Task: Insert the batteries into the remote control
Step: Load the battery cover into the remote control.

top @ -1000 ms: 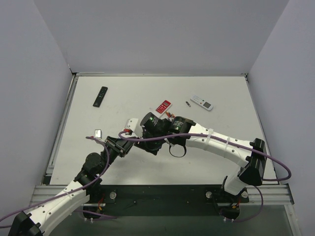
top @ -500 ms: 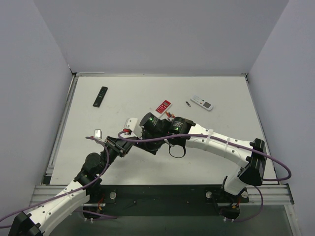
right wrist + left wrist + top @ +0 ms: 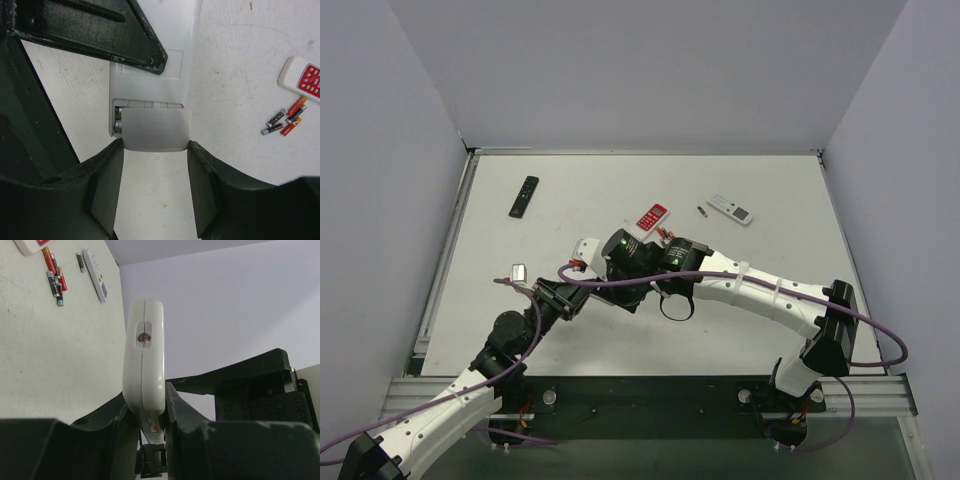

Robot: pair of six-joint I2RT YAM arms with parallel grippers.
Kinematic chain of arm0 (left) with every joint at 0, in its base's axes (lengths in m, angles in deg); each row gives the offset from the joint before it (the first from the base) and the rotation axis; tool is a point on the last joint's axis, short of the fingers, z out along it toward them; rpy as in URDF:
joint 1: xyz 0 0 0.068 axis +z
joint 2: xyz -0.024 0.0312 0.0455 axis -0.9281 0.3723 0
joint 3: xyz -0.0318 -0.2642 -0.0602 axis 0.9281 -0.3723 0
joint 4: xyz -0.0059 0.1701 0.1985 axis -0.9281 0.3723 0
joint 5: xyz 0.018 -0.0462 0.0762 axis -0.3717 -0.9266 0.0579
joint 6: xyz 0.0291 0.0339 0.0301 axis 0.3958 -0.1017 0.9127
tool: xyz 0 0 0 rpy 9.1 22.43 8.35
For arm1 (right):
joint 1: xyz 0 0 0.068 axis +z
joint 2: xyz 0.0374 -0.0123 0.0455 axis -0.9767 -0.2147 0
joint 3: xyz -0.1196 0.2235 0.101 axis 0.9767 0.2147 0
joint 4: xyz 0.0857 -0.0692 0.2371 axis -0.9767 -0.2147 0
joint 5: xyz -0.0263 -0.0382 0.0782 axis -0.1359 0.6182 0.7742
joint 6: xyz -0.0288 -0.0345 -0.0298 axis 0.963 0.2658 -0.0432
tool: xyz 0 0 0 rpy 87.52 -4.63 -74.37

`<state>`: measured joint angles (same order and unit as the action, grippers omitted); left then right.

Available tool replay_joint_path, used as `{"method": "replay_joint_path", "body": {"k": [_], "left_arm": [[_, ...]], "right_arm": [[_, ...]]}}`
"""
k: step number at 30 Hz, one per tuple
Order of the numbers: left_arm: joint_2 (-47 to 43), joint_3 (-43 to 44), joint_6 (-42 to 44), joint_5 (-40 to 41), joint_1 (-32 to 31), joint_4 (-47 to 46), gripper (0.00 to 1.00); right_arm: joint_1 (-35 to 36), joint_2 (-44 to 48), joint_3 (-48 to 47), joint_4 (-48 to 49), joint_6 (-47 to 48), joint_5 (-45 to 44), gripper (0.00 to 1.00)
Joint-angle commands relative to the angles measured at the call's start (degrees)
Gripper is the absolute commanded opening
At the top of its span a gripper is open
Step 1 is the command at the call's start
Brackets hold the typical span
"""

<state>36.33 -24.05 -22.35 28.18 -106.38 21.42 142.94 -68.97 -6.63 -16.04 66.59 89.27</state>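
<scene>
My left gripper (image 3: 146, 401) is shut on the lower end of the white remote control (image 3: 144, 360), holding it up edge-on above the table. In the top view the remote control (image 3: 586, 248) shows just left of centre. From the right wrist the remote control (image 3: 147, 87) shows its plain back, where the battery cover (image 3: 156, 130) lies over the compartment, slightly askew. My right gripper (image 3: 155, 148) is shut on the cover's two side edges. Batteries (image 3: 118, 120) show inside at the compartment's left edge. Several loose batteries (image 3: 665, 234) lie on the table.
A red-and-white remote (image 3: 652, 216) lies just behind the loose batteries. Another white remote (image 3: 730, 208) and a single battery (image 3: 702, 211) lie farther right. A slim black remote (image 3: 524, 196) sits at the far left. Both arms meet left of the table's middle.
The right arm has shifted slightly left and toward the remote control. Both grips look unchanged.
</scene>
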Motion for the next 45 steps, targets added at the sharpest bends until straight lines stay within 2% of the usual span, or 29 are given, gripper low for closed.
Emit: {"method": "replay_joint_path", "body": {"k": [1, 6, 20, 45], "left_arm": [[-0.7, -8.6, 0.1, 0.0, 0.0, -3.1, 0.00], [-0.7, -8.7, 0.3, 0.2, 0.0, -3.4, 0.00], [-0.1, -8.8, 1.2, 0.4, 0.0, -4.6, 0.00], [-0.7, -8.5, 2.3, 1.9, 0.0, -1.4, 0.00]], "right_arm": [[0.0, -1.2, -1.6, -0.2, -1.0, -1.2, 0.11], [0.0, -1.2, -1.9, -0.2, -1.4, 2.8, 0.12], [-1.6, -1.3, -2.4, -0.2, -4.1, 6.8, 0.11], [0.0, -1.4, -2.1, -1.0, -4.1, 5.7, 0.11]]}}
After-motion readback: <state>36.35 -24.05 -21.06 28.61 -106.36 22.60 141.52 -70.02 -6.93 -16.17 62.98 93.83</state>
